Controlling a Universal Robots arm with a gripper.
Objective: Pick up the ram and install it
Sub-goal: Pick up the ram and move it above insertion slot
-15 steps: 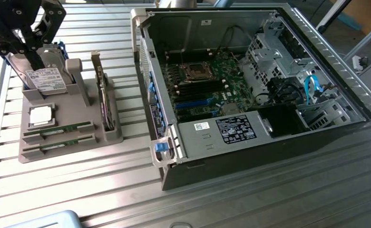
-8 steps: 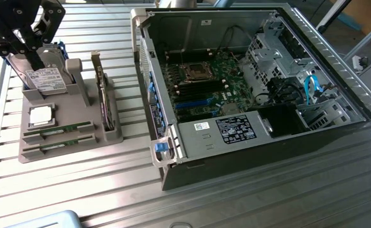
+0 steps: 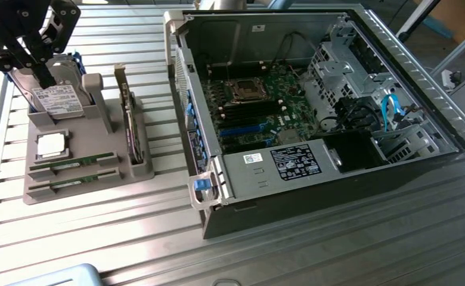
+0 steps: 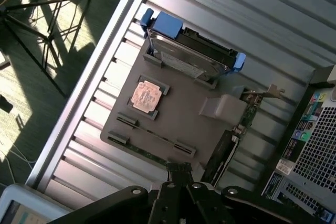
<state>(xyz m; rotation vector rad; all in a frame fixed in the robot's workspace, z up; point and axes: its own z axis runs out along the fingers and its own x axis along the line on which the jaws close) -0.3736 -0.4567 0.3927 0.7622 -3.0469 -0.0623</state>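
Hovering closed and empty over the ram end of the holder [image 3: 97, 146], the fingers [image 3: 43, 71] must open before picking the nearer ram [image 3: 73, 162].

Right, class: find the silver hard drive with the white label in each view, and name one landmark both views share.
Exterior view: the hard drive stands on edge at one end of the grey tray, on the exterior view's left.
Wrist view: the hard drive stands in the tray's end slot, against a blue bracket.
Shared landmark: the square processor lying flat in the tray.
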